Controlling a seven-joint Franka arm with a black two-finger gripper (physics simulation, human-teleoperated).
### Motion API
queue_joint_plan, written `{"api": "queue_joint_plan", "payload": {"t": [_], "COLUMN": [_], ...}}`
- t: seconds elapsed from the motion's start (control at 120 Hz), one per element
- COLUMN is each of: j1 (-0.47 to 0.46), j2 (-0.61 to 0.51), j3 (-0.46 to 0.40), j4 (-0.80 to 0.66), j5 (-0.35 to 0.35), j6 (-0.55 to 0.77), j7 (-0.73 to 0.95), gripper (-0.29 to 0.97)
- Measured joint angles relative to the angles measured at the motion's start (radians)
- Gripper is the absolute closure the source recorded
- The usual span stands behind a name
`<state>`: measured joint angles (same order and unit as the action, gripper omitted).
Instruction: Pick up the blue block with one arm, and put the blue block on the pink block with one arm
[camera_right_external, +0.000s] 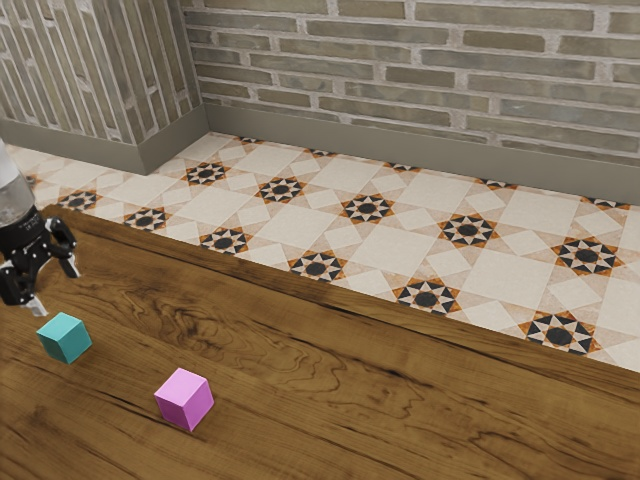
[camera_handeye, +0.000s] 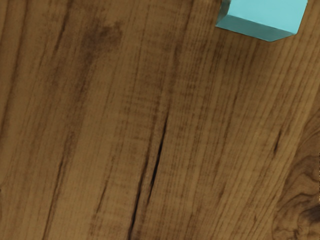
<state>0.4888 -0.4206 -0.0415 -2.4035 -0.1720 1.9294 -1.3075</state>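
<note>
Gripper (camera_right_external: 56, 288) empty, fingers apart, poised above the table (camera_right_external: 350, 400); the blue block (camera_right_external: 64, 337) rests just below it, slightly toward the exterior view's right, untouched and apart from the pink block (camera_right_external: 184, 398).

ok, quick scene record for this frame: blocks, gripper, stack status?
blue block: resting on the table, not held
pink block: on the table, to the exterior view's right of the blue block, apart from it, top bare
gripper: open, empty, just up and to the exterior view's left of the blue block
stack status: not yet done
</note>
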Motion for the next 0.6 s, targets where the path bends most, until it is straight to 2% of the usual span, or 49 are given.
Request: {"api": "queue_joint_plan", "payload": {"t": [0.167,0.325,0.408,0.533,0.6], "j1": [0.023,0.075,0.101,0.087,0.089], "j2": [0.015,0.091,0.114,0.117,0.111], "j3": [0.022,0.026,0.028,0.028,0.029], "j4": [-0.031,-0.033,-0.035,-0.039,-0.086], "j5": [-0.001,-0.008,-0.01,-0.005,-0.008], "j6": [0.091,0.157,0.181,0.202,0.231], "j7": [0.027,0.084,0.145,0.251,0.3], "gripper": [0.0,0.0,0.0,0.0,0.0]}}
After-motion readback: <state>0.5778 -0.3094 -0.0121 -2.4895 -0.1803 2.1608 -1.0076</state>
